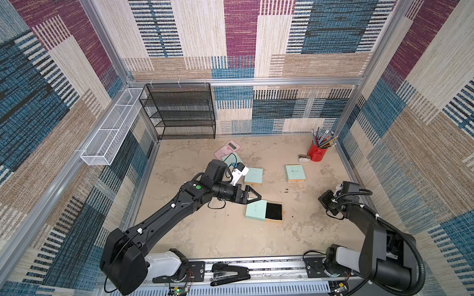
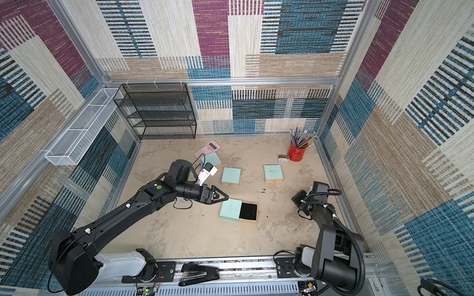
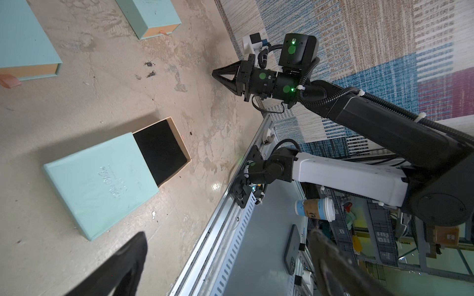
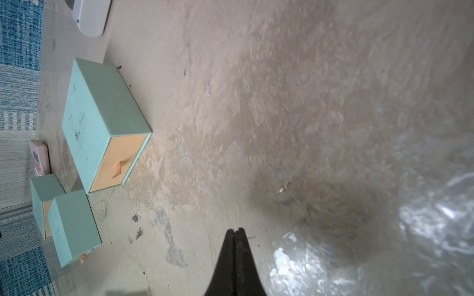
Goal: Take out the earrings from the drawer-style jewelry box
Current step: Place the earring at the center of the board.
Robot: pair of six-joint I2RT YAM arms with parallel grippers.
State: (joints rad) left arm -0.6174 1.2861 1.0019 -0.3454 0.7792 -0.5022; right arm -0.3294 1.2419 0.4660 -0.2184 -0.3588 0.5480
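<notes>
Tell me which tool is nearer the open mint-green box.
Left. The left tool hovers open by the open box's corner; the right tool, shut, sits well off beyond its drawer.

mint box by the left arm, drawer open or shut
Open: the tan drawer of the mint-green cardboard box is slid partly out, its black lining exposed.

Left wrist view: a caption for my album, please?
Mint-green jewelry box, black-lined drawer slid open; right arm beyond, jaws shut.
</notes>
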